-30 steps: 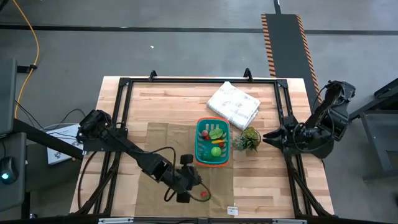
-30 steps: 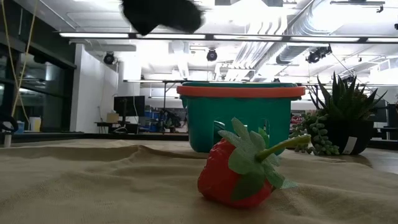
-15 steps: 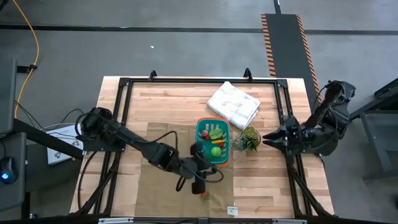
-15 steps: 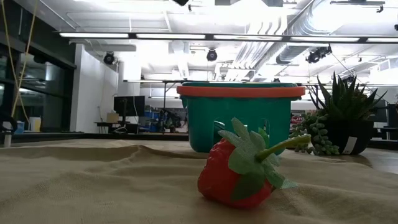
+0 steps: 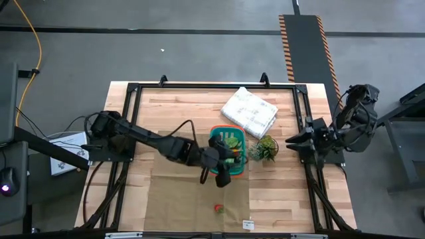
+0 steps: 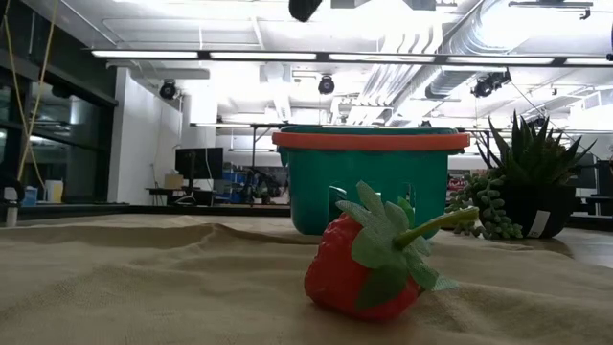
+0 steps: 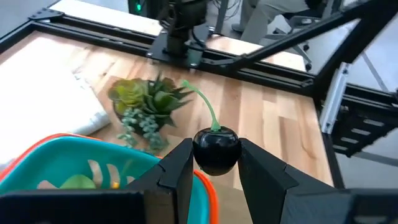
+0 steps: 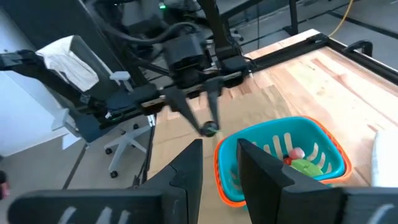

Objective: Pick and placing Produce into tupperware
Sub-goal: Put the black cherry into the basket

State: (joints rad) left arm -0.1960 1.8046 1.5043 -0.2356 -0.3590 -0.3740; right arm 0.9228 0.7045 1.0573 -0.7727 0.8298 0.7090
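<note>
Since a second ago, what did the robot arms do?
The left gripper, jaws shut on a dark cherry, swung from the cloth's front up to the teal basket. The right gripper pulled back slightly. The strawberry, the plant and the white bundle stayed put.

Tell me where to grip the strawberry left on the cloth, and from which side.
Grip the strawberry across its red body, coming straight down. It lies on its side on the burlap cloth, leafy cap and thin stem pointing to the right, which likely leaves the body flanks free.

left claw (image 7: 214, 163) carried cherry (image 7: 216, 149) to basket (image 5: 216, 164)
</note>
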